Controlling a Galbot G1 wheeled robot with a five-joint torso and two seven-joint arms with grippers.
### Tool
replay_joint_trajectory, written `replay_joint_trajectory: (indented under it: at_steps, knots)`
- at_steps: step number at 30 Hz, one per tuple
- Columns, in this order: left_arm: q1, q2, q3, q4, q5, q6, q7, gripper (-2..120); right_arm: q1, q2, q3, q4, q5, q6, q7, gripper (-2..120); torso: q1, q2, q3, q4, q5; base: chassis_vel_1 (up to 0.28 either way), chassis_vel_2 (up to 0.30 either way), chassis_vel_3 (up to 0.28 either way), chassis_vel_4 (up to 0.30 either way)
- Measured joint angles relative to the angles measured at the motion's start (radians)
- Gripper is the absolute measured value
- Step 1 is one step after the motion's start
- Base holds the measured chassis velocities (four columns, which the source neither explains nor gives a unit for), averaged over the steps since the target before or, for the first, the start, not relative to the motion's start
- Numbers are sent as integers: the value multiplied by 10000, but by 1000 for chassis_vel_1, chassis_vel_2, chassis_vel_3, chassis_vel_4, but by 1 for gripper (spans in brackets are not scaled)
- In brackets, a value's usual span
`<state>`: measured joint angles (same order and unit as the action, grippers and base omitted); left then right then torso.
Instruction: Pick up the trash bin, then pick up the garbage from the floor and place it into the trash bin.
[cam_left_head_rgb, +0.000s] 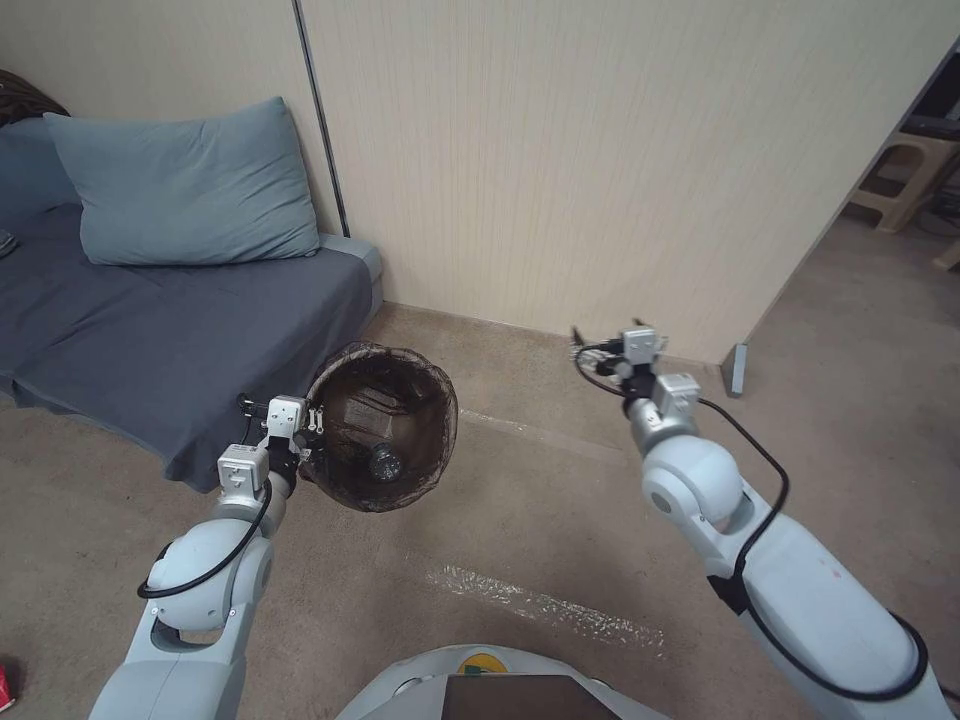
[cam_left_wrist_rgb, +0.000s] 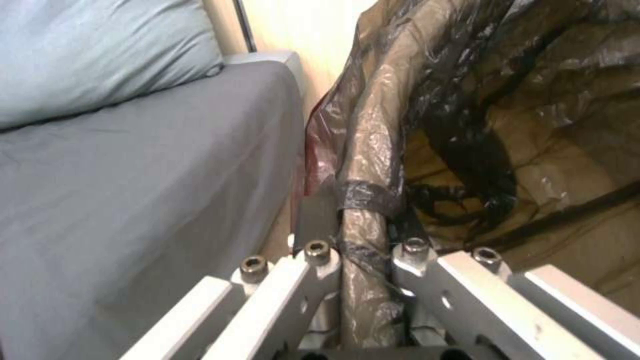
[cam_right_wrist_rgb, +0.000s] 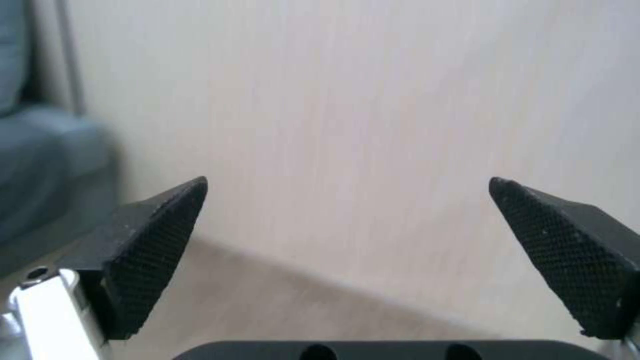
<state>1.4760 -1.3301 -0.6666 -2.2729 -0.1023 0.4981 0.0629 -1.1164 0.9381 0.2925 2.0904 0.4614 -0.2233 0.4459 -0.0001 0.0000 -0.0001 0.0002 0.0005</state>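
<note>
Beige carpet floor, grey sofa

Looks like a lived-in home, some kind of living room: a low sofa under a dark grey cover with a big blue-grey pillow, beige carpet, pale panelled wall, and a plastic stool tucked round the corner.

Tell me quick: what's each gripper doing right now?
Left gripper: shut on the trash bin, clamped over its bagged rim, bin held off the floor.
Right gripper: open, empty, facing the wall.
</note>
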Motion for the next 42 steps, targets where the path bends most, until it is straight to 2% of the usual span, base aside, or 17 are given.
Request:
replay_joint_trajectory:
  at_steps: [1,2,4,5,6,8,9,10,13,16,26,42]
  knots:
    - [34,-13,-5,-8,-2,-29,-9,3,-521,176,512,21,-308,413,-213,100,0,0,0,2,-5,0,0,0,0]
    - [34,-13,-5,-8,-2,-29,-9,3,-521,176,512,21,-308,413,-213,100,0,0,0,2,-5,0,0,0,0]
    - [110,-59,-6,-26,-8,-82,-22,3,-1478,570,1204,122,-748,1429,-477,100,0,0,0,-6,-2,0,0,0,0]
    - [154,-96,17,-48,-7,-117,-56,3,-1952,881,1569,133,-1482,1945,-641,100,0,0,0,-3,-5,0,0,0,0]
    - [154,-96,17,-48,-7,-117,-56,3,-1952,881,1569,133,-1482,1945,-641,100,0,0,0,-3,-5,0,0,0,0]
    - [218,-175,64,-63,-13,-208,-122,3,-2593,1622,2127,107,-2747,2853,-1059,100,0,1,0,-1,-8,0,0,0,0]
    - [249,-212,82,-80,-12,-248,-148,3,-2932,2165,2356,154,-3204,3049,-1261,100,0,0,0,-1,-5,0,0,0,0]
    - [249,-212,82,-80,-12,-248,-148,3,-2932,2165,2356,154,-3204,3049,-1261,100,0,0,0,-1,-5,0,0,0,0]
    - [285,-232,128,-73,-4,-445,-207,3,-3557,3070,2521,184,-3610,3314,-1428,100,-1,0,0,-4,-10,0,0,0,0]
    - [286,-239,135,-20,-4,-594,-239,3,-3637,3346,2555,-16,-3806,3607,-1423,100,0,0,0,0,-5,0,0,0,0]
    - [440,-247,175,-38,-32,-829,-296,3,-3733,3833,2834,-240,-3944,4011,-1248,100,0,0,1,-1,-6,0,0,0,0]
    - [581,-316,253,-134,-13,-870,-360,3,-3718,3690,2711,-65,-3867,3904,-1652,100,0,0,1,-3,-5,0,0,0,0]
